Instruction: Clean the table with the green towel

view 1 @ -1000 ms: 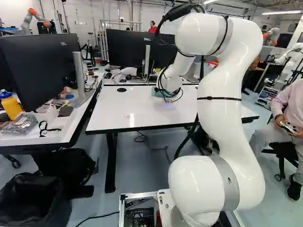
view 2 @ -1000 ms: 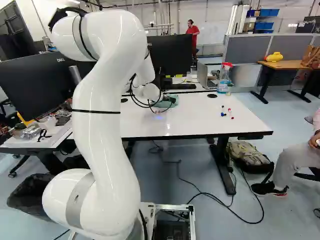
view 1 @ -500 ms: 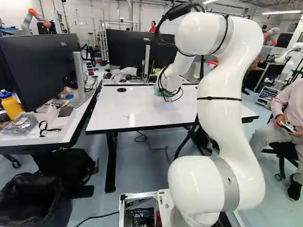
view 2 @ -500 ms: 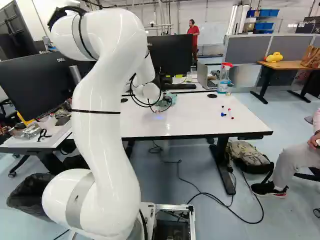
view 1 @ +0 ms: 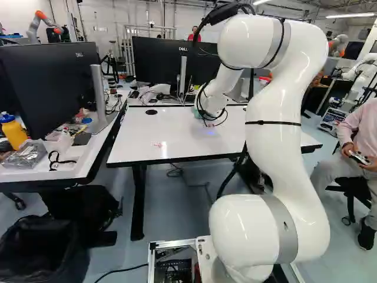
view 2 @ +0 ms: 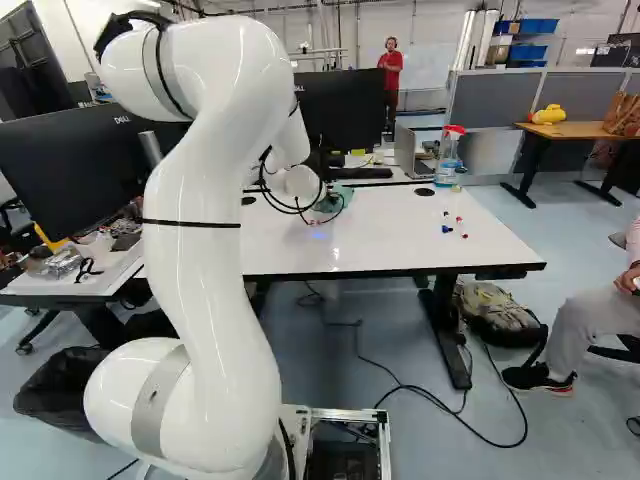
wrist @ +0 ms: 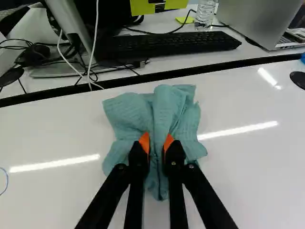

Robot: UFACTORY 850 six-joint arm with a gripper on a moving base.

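In the right base view my gripper (view 2: 314, 212) is low over the white table (view 2: 390, 240), partly hidden by the wrist and cables. Part of the green towel (view 2: 337, 198) shows beside it; in the left base view the arm covers most of the cloth. Seen from the wrist, the gripper (wrist: 157, 141) pinches a raised fold of the towel (wrist: 131, 112) between its orange pads, and the rest spreads crumpled on both sides. Faint red marks (view 1: 158, 144) show on the tabletop in the left base view.
Small blue and red items (view 2: 447, 229) lie on the table's right part. A spray bottle (view 2: 448, 155) stands near its far right corner. Beyond the far edge are a keyboard (wrist: 167, 44) and a laptop (wrist: 262, 21). A monitor desk (view 1: 41, 171) adjoins at the left.
The gripper has shut on the towel, whose visible part beside the wrist has bunched up and drawn inward. The arm and base have hardly moved.
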